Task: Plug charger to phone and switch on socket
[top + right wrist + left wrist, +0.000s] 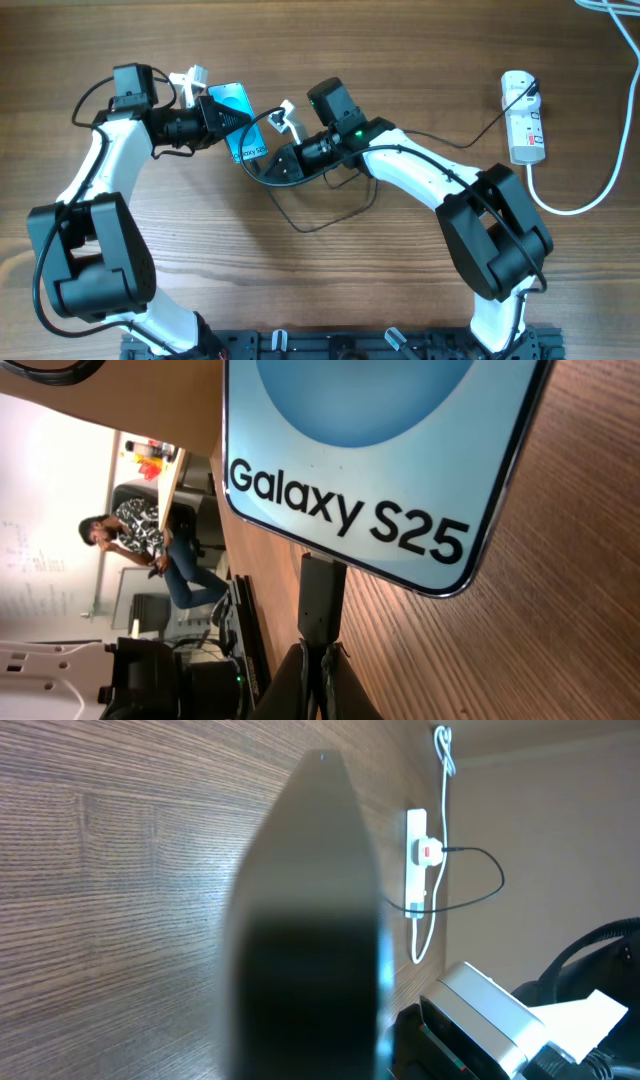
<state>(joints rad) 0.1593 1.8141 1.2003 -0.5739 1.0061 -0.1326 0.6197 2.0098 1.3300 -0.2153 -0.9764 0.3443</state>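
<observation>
The phone (243, 140), with a teal-blue screen, is held tilted above the table by my left gripper (222, 115), which is shut on its upper part. In the left wrist view the phone (310, 920) is a dark blurred shape seen edge-on. In the right wrist view its screen (370, 450) reads "Galaxy S25". My right gripper (325, 675) is shut on the charger's connector (322, 598), whose tip meets the phone's bottom edge. The charger's black cable (445, 139) runs to the white socket (524, 120) at the far right, which also shows in the left wrist view (418, 860).
A thick white cord (600, 190) curves from the socket towards the table's right edge. Slack black cable loops on the wood below my right gripper (268, 163). Both arm bases stand at the front edge. A person sits in the room beyond the table (150, 545).
</observation>
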